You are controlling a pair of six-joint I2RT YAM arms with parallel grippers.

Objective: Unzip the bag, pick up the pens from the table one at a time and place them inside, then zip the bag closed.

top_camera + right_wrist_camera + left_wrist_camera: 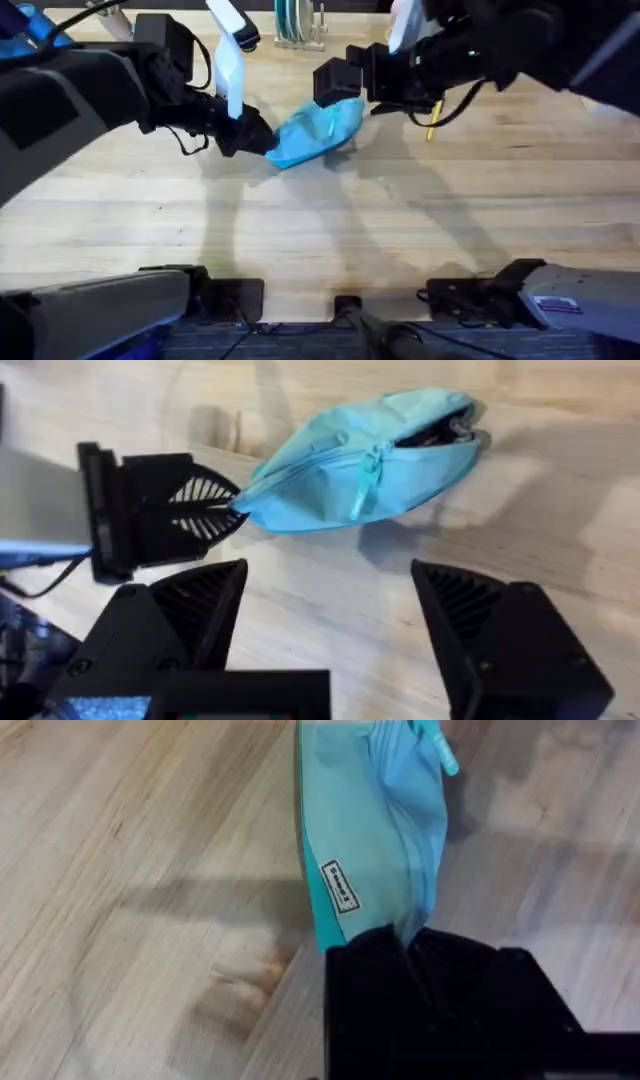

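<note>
The light blue bag (318, 128) is held up above the table (400, 230) at the back middle. My left gripper (258, 137) is shut on the bag's left end, and its fingers (405, 950) pinch the fabric. In the right wrist view the bag (340, 460) has its zipper part open at the far end, with something dark inside, and its zipper pull (366, 482) hangs mid-length. My right gripper (335, 600) hovers open just above the bag (370, 840), touching nothing. A yellow pen (432, 124) lies right of the bag, partly under the right arm.
A rack (300, 30) stands at the table's back edge behind the bag. Both arms crowd the back of the table. Bare wood stretches across the middle and front down to the arm bases.
</note>
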